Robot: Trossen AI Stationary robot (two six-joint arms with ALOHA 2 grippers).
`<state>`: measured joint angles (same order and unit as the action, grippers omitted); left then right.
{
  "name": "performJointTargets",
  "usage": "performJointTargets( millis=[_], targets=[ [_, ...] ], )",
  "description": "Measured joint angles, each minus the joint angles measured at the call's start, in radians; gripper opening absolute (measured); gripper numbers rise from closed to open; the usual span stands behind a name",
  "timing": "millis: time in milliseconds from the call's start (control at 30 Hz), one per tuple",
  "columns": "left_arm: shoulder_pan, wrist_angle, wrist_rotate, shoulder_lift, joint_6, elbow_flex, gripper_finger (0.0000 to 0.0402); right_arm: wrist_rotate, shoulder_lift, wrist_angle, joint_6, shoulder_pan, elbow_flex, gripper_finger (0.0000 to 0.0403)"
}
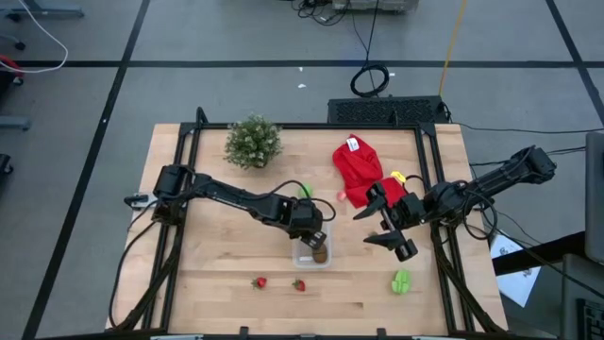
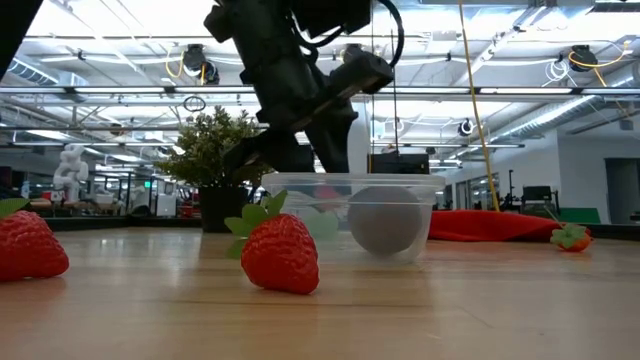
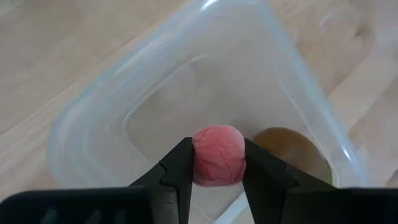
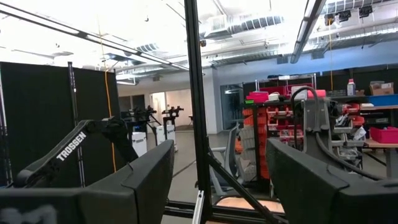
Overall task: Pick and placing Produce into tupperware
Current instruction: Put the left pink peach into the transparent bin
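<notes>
I am holding my left hand [image 3: 217,177] right over the tupperware [image 1: 311,253], closed on a small pink piece [image 3: 218,155], so that it would drop inside beside the brown oval [image 3: 292,149] already lying there. Two strawberries [image 1: 260,281] are waiting on the wooden counter [image 1: 217,236] in front of the tupperware. To its right, my other hand [image 1: 392,227] is hanging open and empty, pointing into the workshop room.

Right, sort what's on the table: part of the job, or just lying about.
Job: tupperware, brown oval inside it, pink piece in the left gripper, two strawberries, green piece.
Lying about: bushy plant, red cloth.
</notes>
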<state>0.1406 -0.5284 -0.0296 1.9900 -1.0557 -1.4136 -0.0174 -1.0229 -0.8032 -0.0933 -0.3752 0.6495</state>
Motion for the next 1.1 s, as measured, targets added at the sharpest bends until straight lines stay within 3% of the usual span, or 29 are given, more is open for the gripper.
performJointTargets(
  millis=[1100],
  targets=[
    [-0.018,0.006,0.057,0.031,0.028,-0.03,0.0113,0.0,0.0,0.0,0.0,0.0,0.0,0.0242]
  ],
)
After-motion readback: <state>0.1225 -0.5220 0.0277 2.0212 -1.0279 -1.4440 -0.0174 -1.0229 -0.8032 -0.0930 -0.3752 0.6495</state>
